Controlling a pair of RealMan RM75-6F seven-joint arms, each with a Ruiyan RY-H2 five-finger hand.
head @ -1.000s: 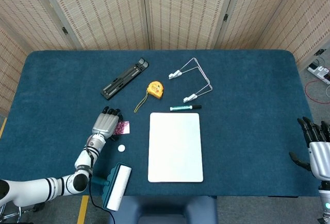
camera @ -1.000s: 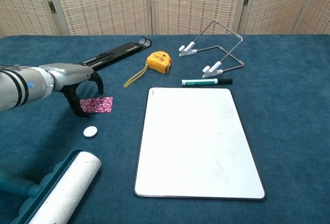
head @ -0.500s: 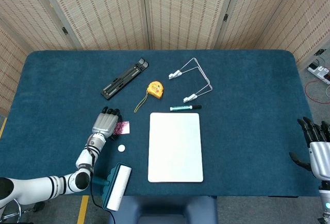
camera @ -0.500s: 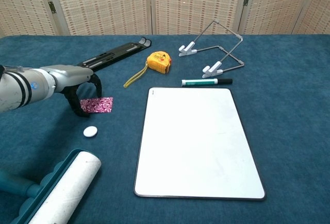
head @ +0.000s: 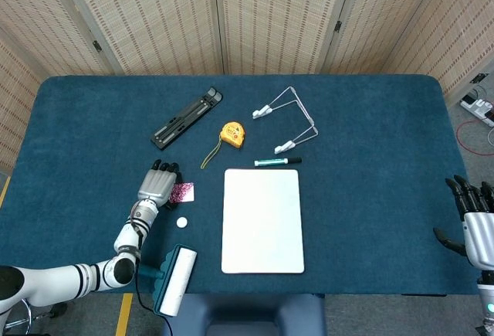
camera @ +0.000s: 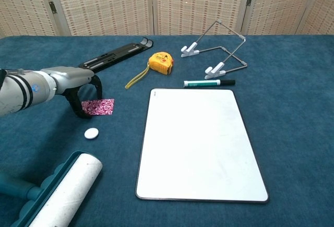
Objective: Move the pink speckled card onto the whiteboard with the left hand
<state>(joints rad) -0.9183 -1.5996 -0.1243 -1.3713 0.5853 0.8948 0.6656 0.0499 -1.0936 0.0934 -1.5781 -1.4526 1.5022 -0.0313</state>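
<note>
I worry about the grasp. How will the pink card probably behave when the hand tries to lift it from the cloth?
The pink card lies flat on the table cloth, so it is probably thin, light and hard to get under. It may slide or bend rather than lift. The left hand arches over its edge; a pinch there seems likeliest.

Blue table (head: 370, 135) bears whiteboard (head: 262, 220), pink speckled card (head: 184, 191), tape measure (head: 231, 134), marker (head: 276, 162).

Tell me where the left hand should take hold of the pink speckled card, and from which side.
The pink speckled card lies flat on the cloth, so only its edges offer a hold. The left hand sits at its left end; probably best to pinch that near short edge from above, leaving the right end free to lead toward the whiteboard.
</note>
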